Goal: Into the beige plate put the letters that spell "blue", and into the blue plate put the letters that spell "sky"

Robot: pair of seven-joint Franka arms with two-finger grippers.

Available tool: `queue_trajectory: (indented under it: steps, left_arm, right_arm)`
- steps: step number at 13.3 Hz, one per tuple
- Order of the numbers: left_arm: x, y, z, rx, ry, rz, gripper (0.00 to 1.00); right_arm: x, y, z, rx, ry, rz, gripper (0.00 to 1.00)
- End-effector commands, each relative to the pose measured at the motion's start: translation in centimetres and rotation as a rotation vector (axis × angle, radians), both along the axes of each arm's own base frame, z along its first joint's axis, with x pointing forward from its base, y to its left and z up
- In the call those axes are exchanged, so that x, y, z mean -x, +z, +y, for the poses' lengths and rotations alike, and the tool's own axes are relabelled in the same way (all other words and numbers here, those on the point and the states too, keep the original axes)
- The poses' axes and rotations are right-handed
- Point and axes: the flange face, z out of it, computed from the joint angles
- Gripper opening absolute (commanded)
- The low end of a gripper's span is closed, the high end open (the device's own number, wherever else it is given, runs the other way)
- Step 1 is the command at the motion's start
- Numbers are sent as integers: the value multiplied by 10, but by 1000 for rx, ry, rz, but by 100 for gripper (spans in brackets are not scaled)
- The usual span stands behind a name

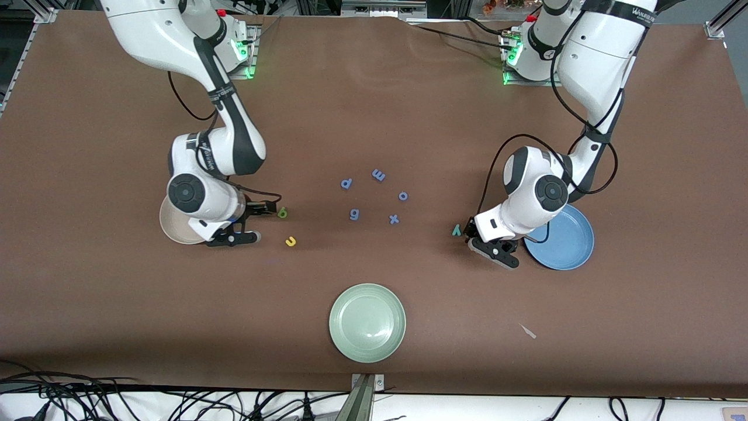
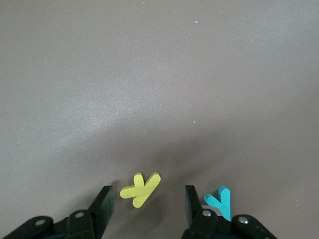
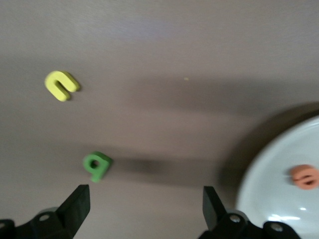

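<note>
While both grippers gape empty, three plates (image 1: 561,257), five periwinkle letters (image 1: 378,175), one orange e (image 3: 304,176) plated.

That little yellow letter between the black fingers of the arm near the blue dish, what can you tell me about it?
The yellow k is a small, flat lowercase letter that looks like soft foam, matte and bright yellow. It lies flat on the brown table, turned at a slant. It sits in the gap between the open fingers of the left gripper, and neither finger touches it. A teal y lies close beside it, just outside one finger. The front view hides the k under the arm.
</note>
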Motion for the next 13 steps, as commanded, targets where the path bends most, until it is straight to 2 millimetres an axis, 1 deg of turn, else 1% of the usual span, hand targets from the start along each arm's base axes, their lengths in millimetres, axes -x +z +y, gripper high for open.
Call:
queue_trajectory:
  steps: [1, 2, 3, 4, 6, 7, 8, 9, 11, 12, 13]
  left_arm:
    - [-11, -3, -2, -11, -29, -23, 66]
    - [-16, -7, 6, -20, -27, -26, 65]
    - [-20, -9, 9, -24, -37, -32, 65]
    - [-22, -11, 8, -24, -42, -33, 65]
    - [-21, -14, 9, -24, -42, -30, 65]
    - [-21, -14, 8, -24, -38, -30, 65]
    - [-20, -16, 7, -24, -36, -29, 65]
    - [-20, -17, 6, -21, -27, -27, 65]
    - [-18, -17, 1, -20, -30, -24, 65]
    - [-18, -17, 0, -20, -32, -24, 66]
    - [-17, -18, 0, -21, -32, -23, 66]
  right_arm:
    - [13, -14, 29, 4, -73, -46, 100]
    - [15, -19, 36, 6, -84, -62, 100]
    - [16, -24, 41, 9, -89, -72, 100]
    - [18, -29, 46, 9, -84, -81, 100]
    - [18, -42, 48, 11, -82, -101, 100]
    - [18, -44, 50, 11, -79, -103, 99]
    - [20, -44, 53, 9, -75, -103, 96]
    - [21, -46, 52, 11, -76, -99, 91]
    - [24, -50, 51, 16, -77, -89, 68]
    - [27, -51, 54, 14, -72, -83, 57]
    - [28, -51, 55, 14, -70, -79, 52]
